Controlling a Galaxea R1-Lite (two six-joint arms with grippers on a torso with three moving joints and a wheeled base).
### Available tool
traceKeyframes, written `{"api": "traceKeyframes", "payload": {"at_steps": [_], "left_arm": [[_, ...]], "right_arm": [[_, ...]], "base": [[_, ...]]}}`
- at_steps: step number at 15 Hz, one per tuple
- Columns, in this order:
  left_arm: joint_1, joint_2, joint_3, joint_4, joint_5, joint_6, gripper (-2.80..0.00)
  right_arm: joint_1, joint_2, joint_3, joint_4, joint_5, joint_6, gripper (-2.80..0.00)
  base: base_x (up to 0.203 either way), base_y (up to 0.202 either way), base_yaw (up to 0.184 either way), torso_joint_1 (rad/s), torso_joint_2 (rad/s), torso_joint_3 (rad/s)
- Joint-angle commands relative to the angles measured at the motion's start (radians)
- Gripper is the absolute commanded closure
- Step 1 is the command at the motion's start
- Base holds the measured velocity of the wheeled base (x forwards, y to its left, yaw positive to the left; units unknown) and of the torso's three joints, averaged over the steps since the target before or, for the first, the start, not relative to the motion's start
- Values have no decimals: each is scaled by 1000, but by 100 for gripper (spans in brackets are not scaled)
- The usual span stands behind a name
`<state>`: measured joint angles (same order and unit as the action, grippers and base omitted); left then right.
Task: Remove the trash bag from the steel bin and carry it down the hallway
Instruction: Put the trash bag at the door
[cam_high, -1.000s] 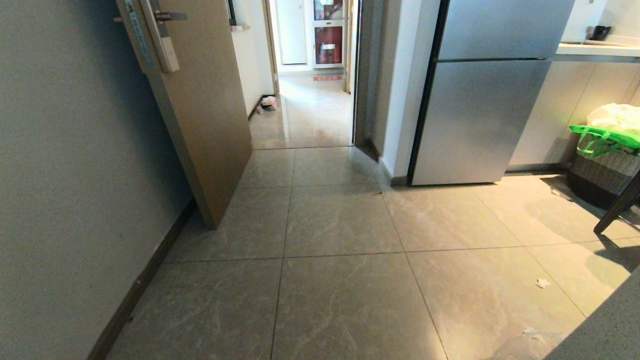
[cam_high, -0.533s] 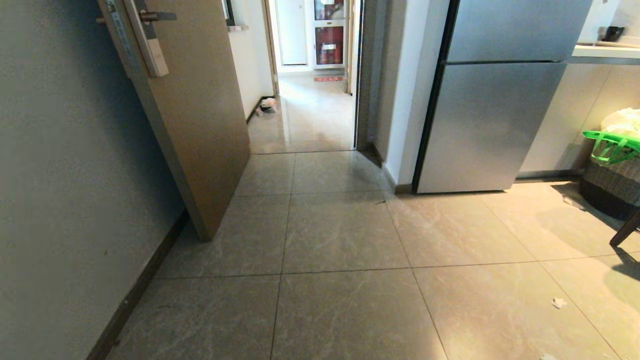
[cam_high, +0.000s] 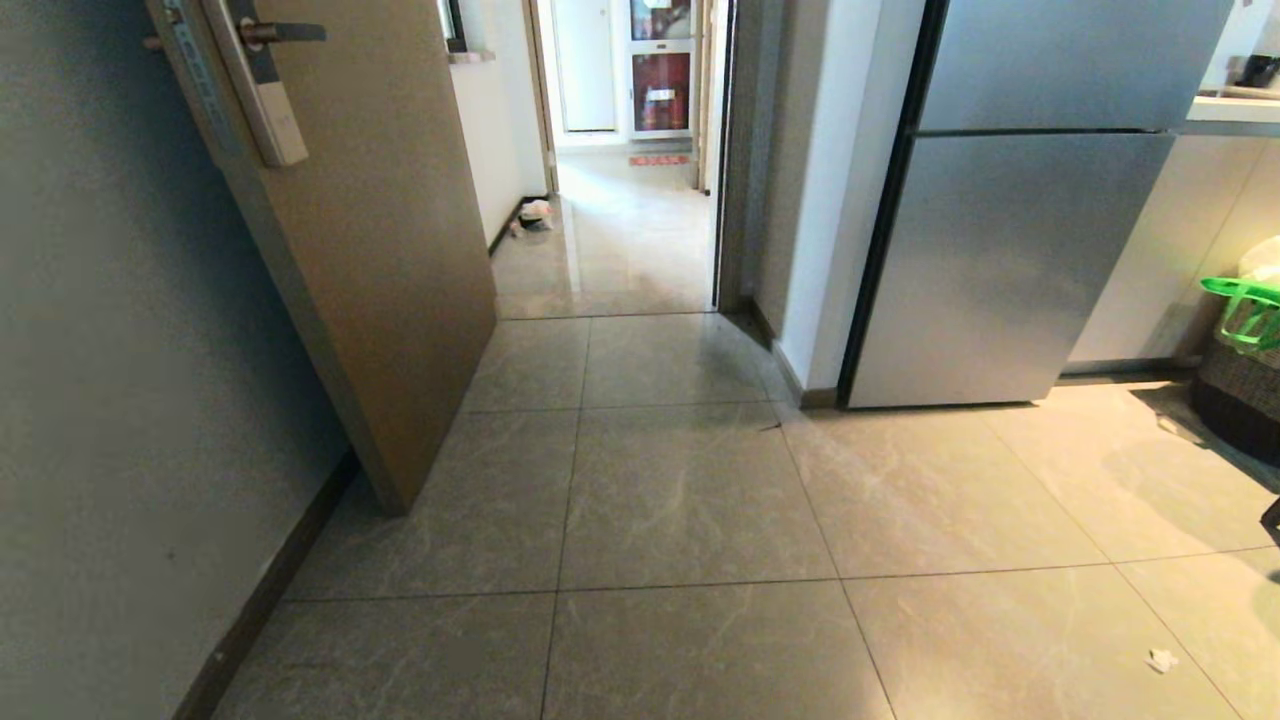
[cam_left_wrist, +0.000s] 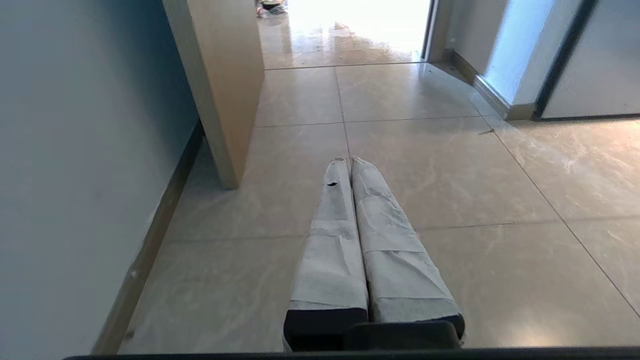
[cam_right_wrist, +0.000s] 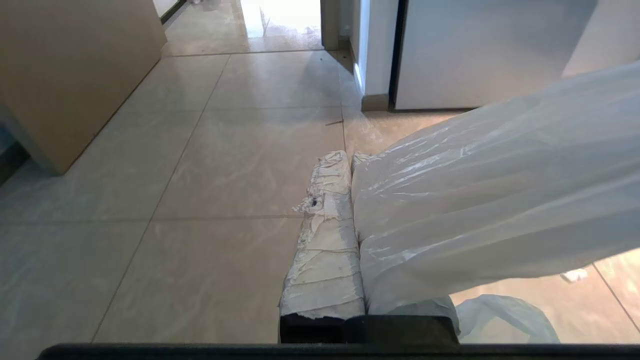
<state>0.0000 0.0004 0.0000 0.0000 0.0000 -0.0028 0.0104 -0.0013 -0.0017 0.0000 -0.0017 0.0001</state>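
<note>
Head view: neither arm in frame. Tiled floor (cam_high: 690, 500) runs to an open tan door (cam_high: 370, 250) on the left and through the doorway into the hallway (cam_high: 620, 230). A small object by the hallway's left wall (cam_high: 535, 213) is too small to identify. Steel fridge (cam_high: 1010, 230) on the right, top cut off. At the right edge a green-handled bag (cam_high: 1245, 305) over a dark basket (cam_high: 1235, 400), both cut off. A paper scrap (cam_high: 1160, 659) lies near the floor's lower right corner.

Left wrist view: left gripper (cam_left_wrist: 349, 161), 2 taped fingers pressed together, holding nothing, level above the floor.

Right wrist view: right gripper (cam_right_wrist: 348, 156) with fingers together, clamped on the trash bag (cam_right_wrist: 500, 200). The translucent white plastic drapes over 1 finger, hiding it, and runs off the frame edge; its handles and print are not visible.
</note>
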Motion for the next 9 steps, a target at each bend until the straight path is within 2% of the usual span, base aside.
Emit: {"api": "traceKeyframes", "payload": {"at_steps": [1, 9], "left_arm": [[0, 1, 0, 0, 0, -1, 0], [0, 1, 0, 0, 0, -1, 0]], "right_arm": [[0, -39, 0, 0, 0, 0, 0], [0, -39, 0, 0, 0, 0, 0]], "base": [[194, 0, 4, 6, -1, 2], [193, 0, 1, 2, 2, 1]]}}
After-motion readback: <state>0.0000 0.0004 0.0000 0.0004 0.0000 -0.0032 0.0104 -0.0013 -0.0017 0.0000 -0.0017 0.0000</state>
